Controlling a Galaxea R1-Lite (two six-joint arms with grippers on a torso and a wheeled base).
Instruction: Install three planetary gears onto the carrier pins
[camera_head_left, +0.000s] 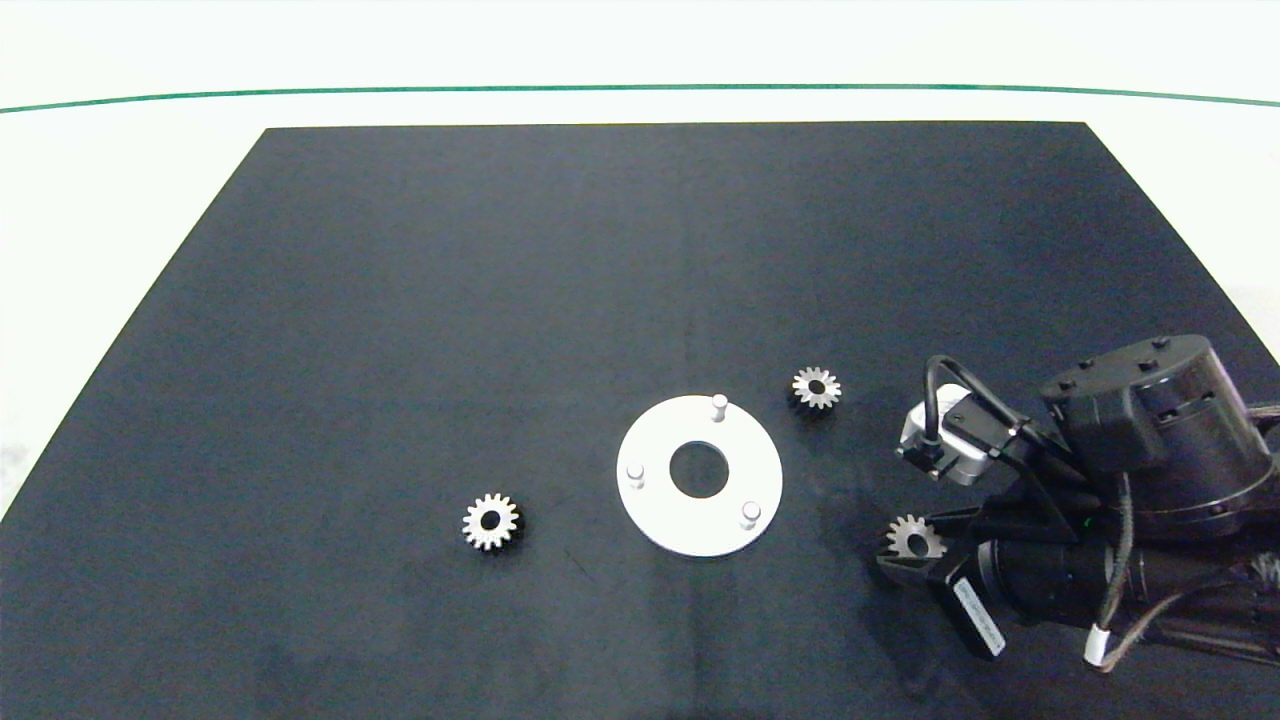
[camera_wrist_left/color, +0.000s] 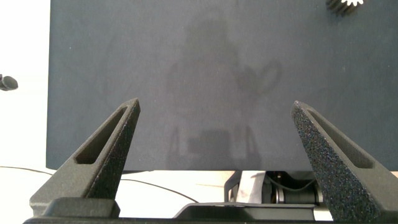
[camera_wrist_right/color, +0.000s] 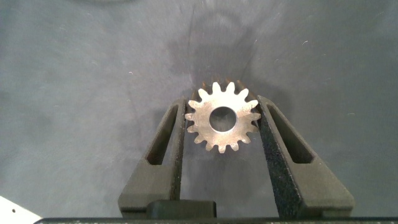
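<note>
Your three planetary gears all sit off the disc: one (camera_head_left: 491, 521) lies left of the white disc (camera_head_left: 660, 520), one (camera_head_left: 816, 387) just beyond its right edge, and the third (camera_wrist_right/color: 222, 118) is pinched between the right gripper (camera_wrist_right/color: 222, 121) fingers, low over the black mat (camera_head_left: 400, 300) to the disc's right. All three carrier pins (camera_head_left: 719, 404) are bare. Your left gripper (camera_wrist_left/color: 214, 124) hovers over the mat's edge, fingers spread wide, holding nothing.

surface: black mat (camera_head_left: 400, 300) | surround: white table (camera_head_left: 120, 180) | edge: green line (camera_head_left: 640, 88)
</note>
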